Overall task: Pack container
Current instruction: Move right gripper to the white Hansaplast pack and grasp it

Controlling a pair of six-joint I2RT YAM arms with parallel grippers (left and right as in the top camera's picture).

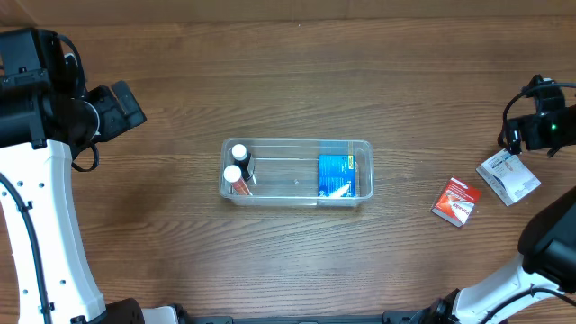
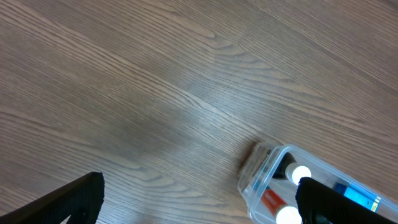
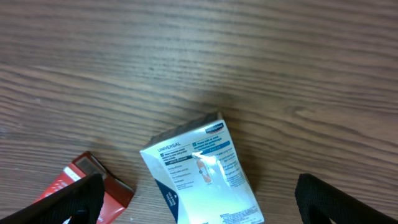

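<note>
The clear plastic container (image 1: 297,150) sits mid-table, holding two white-capped bottles (image 1: 237,163) at its left end and a blue packet (image 1: 335,175) at its right end. Its left end also shows in the left wrist view (image 2: 261,177). A white and blue packet (image 1: 509,177) and a red packet (image 1: 456,201) lie on the table at the right. My right gripper (image 3: 199,205) is open above the white packet (image 3: 199,174), its fingers on either side; the red packet (image 3: 87,183) lies to its left. My left gripper (image 2: 199,199) is open and empty, at the far left of the table.
The wooden table (image 1: 288,81) carries nothing else. The left arm (image 1: 54,108) stands at the left edge and the right arm (image 1: 540,126) at the right edge.
</note>
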